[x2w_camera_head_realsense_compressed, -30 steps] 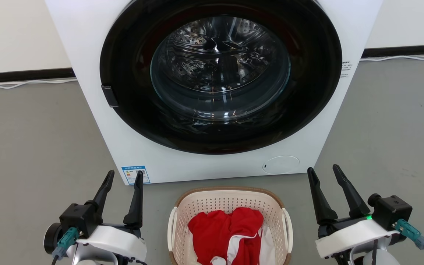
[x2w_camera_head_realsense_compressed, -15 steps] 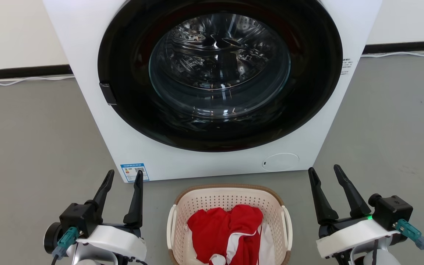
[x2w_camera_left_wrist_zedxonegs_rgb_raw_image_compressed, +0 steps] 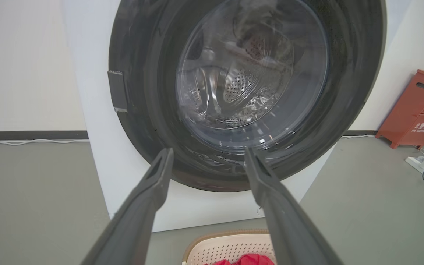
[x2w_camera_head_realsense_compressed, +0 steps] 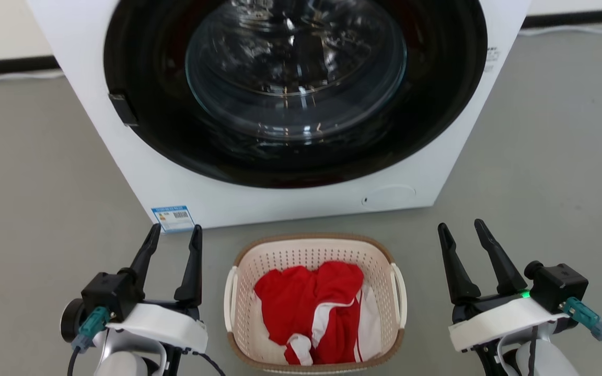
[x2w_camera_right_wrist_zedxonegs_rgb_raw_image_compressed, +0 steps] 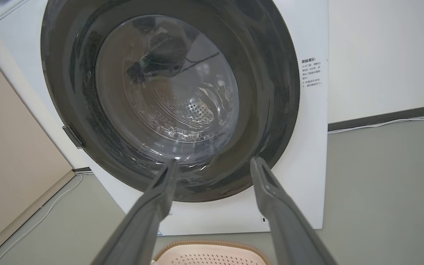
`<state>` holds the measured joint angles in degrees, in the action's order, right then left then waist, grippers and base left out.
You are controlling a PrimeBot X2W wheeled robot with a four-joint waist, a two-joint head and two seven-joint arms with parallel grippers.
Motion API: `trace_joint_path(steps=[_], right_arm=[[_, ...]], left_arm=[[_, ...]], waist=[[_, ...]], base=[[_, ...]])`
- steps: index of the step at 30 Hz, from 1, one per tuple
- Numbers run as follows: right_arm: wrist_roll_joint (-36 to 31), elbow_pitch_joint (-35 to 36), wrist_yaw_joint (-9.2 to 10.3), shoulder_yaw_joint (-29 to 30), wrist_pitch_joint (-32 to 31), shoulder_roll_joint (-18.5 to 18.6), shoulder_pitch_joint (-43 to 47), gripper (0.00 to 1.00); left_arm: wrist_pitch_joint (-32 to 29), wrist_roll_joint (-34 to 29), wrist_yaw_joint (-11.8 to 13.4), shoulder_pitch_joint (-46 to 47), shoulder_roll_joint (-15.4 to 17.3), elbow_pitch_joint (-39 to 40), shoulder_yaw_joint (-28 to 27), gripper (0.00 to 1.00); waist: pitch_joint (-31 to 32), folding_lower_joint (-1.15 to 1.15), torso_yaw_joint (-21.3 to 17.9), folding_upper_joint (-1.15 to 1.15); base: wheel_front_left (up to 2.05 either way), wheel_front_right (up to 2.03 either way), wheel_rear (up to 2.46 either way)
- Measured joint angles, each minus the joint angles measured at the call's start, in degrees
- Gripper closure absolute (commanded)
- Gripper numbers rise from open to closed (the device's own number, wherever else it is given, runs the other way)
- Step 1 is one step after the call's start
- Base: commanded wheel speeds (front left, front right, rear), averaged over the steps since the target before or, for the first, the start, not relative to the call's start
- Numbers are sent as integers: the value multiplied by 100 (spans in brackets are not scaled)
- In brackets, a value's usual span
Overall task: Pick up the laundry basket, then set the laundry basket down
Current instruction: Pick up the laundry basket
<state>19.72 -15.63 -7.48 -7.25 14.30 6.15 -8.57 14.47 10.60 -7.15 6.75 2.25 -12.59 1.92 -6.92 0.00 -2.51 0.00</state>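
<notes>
Laundry basket (x2w_camera_head_realsense_compressed: 311, 253) between left gripper (x2w_camera_head_realsense_compressed: 175, 230), right gripper (x2w_camera_head_realsense_compressed: 460, 224), both spread; left wrist view adds red cabinet (x2w_camera_left_wrist_zedxonegs_rgb_raw_image_compressed: 414, 106).

— What's in the room?
— A white washing machine (x2w_camera_head_realsense_compressed: 186, 193) with a dark round glass door, standing on a plain grey floor (x2w_camera_head_realsense_compressed: 541, 130) before a pale wall (x2w_camera_left_wrist_zedxonegs_rgb_raw_image_compressed: 20, 62).
— And along that wall?
— A black skirting (x2w_camera_left_wrist_zedxonegs_rgb_raw_image_compressed: 31, 134), with a white cable (x2w_camera_left_wrist_zedxonegs_rgb_raw_image_compressed: 31, 141) lying just beside it. Right of the machine there's a red metal box (x2w_camera_left_wrist_zedxonegs_rgb_raw_image_compressed: 414, 106), with a white power strip (x2w_camera_left_wrist_zedxonegs_rgb_raw_image_compressed: 423, 171) near it. Left of it is a beige panel (x2w_camera_right_wrist_zedxonegs_rgb_raw_image_compressed: 9, 158).
</notes>
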Motion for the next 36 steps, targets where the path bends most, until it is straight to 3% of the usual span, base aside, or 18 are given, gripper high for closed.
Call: trace_joint_path(steps=[23,36], right_arm=[[0,-671,0,335,1,-112,-1152,0],[156,-1699,0,447,8,-147,-1908,0]], left_arm=[[16,242,0,1278,193,-924,-133,0],[18,699,0,2261,455,-2242,434,0]], waist=[[-1863,0,-152,0],[-2938,0,-61,0]], base=[[0,0,0],[0,0,0]])
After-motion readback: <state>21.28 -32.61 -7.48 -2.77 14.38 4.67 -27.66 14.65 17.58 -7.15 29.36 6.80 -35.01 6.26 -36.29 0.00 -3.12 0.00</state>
